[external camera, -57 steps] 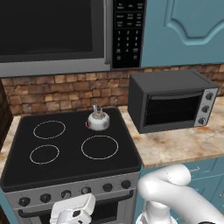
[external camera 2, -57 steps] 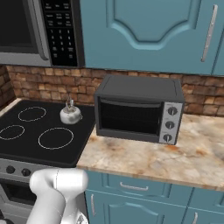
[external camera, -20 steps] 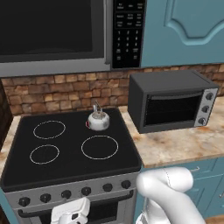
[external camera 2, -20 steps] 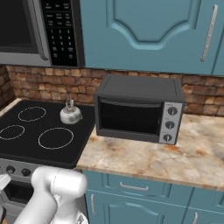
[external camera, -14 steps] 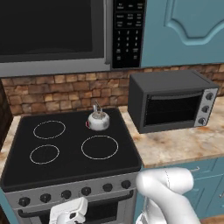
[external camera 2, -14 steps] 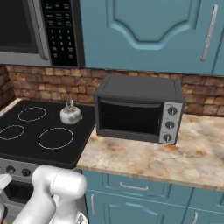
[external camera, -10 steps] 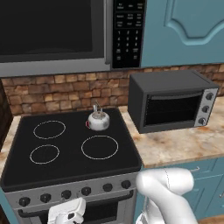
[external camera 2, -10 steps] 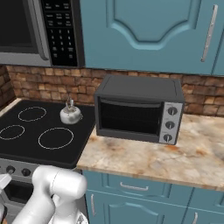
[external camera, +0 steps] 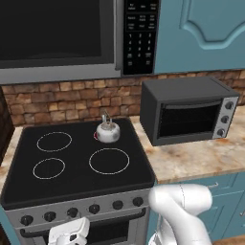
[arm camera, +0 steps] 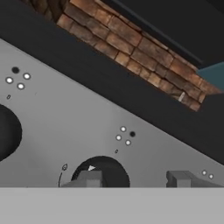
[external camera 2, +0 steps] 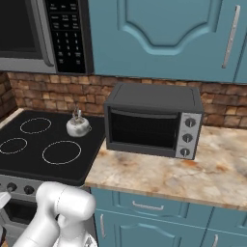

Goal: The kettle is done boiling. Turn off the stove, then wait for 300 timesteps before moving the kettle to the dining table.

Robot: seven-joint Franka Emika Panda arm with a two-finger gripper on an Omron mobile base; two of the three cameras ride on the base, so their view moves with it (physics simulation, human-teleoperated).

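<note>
The teal wall cabinets [external camera 2: 159, 38] and the microwave [external camera: 57, 38] span the top of both base views, above a brick backsplash [external camera: 67, 98]. Below them the stove [external camera: 76, 165] takes up the left part of the scene: a black glass top with three white rings and a grey steel front carrying a row of black knobs. To its right runs the marbled bench [external camera 2: 193, 169] over teal cabinets, and on it stands a black toaster oven [external camera 2: 152, 120], just beside the stove's right edge.

The white arm [external camera: 184, 213] bends low in front of the stove, its hand reaching down to the steel front near the left knobs.

The kettle [external camera: 107, 131] sits upright on the back right part of the stove top, behind the large front ring.

In the hand view, the fingers [arm camera: 89, 179] stand partly apart and straddle one knob [arm camera: 103, 173] on the steel front; one tip overlaps the knob's left side, the other stands off its right edge. Whether they touch it cannot be told.
</note>
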